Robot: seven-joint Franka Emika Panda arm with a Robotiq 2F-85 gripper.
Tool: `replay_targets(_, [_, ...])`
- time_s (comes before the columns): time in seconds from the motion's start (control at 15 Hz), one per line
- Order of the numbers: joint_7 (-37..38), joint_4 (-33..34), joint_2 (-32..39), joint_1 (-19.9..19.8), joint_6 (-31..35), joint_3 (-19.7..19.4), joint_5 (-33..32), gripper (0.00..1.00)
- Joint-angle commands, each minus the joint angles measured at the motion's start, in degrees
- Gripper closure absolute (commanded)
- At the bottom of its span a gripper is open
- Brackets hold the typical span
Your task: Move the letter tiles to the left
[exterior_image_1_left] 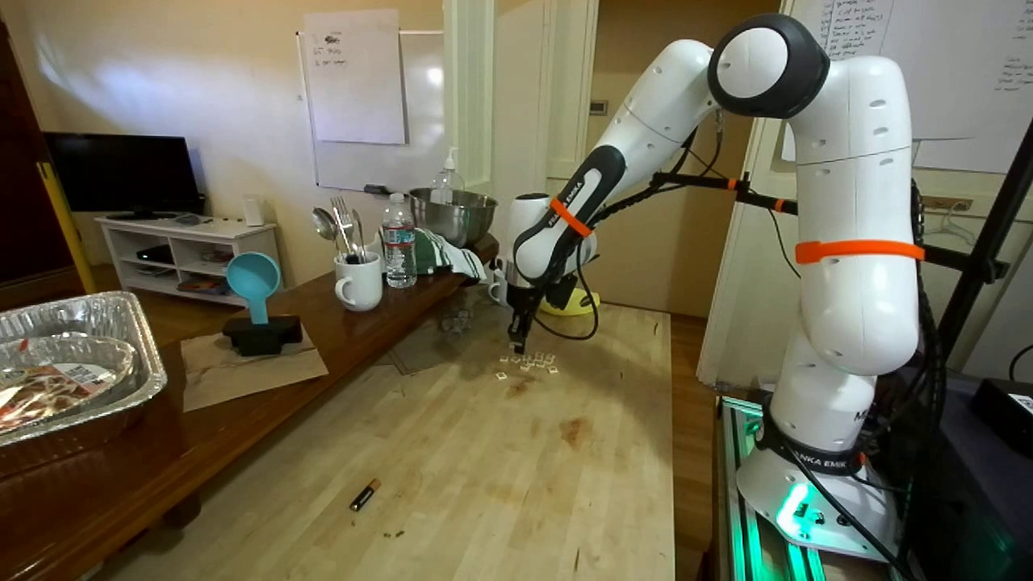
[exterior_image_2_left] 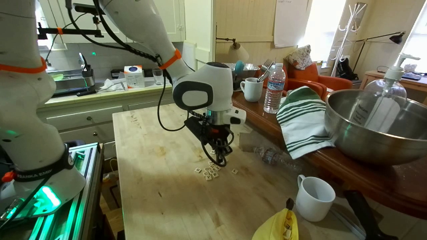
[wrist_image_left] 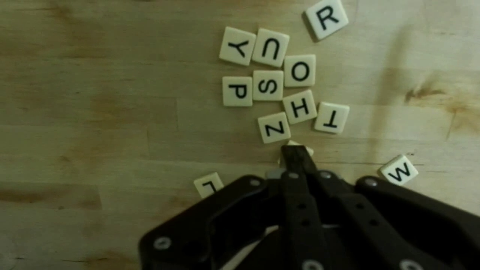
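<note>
Several small pale letter tiles (wrist_image_left: 237,91) lie flat on the wooden table, and they show in both exterior views (exterior_image_1_left: 501,376) (exterior_image_2_left: 208,178). In the wrist view most form a loose cluster above the fingertips. An R tile (wrist_image_left: 327,18) lies at the top, a W tile (wrist_image_left: 399,170) lies apart to the right, and an L tile (wrist_image_left: 209,184) to the left is partly covered by the gripper. My gripper (wrist_image_left: 296,150) is shut with its fingertips together and nothing visible between them. It points down over the tiles (exterior_image_1_left: 517,345), and its tips hide most of one tile (wrist_image_left: 302,147).
A yellow pouch (exterior_image_2_left: 278,223) and a white mug (exterior_image_2_left: 315,199) stand near the table's end. Clear plastic (exterior_image_2_left: 272,155) lies beside the raised dark wooden ledge, which bears a steel bowl (exterior_image_1_left: 456,219), a bottle (exterior_image_1_left: 399,246) and a mug. A battery (exterior_image_1_left: 365,495) lies on the table.
</note>
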Motion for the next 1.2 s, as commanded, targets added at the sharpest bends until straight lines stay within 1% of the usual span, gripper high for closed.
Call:
replay_targets(0.0, [-2.04,-0.04,1.99,-1.24,3.25,0.58,-0.01,1.0])
replay_targets(0.2, [-1.63,0.03,3.07,-1.83,6.6,1.14,0.89,1.0])
replay_targets(0.4, [-1.39,-0.01,3.78,-2.17,8.14,1.52,0.71,1.0])
replay_targets(1.13, [0.01,-0.55,2.95,-1.55,6.73,1.79,0.27,1.0])
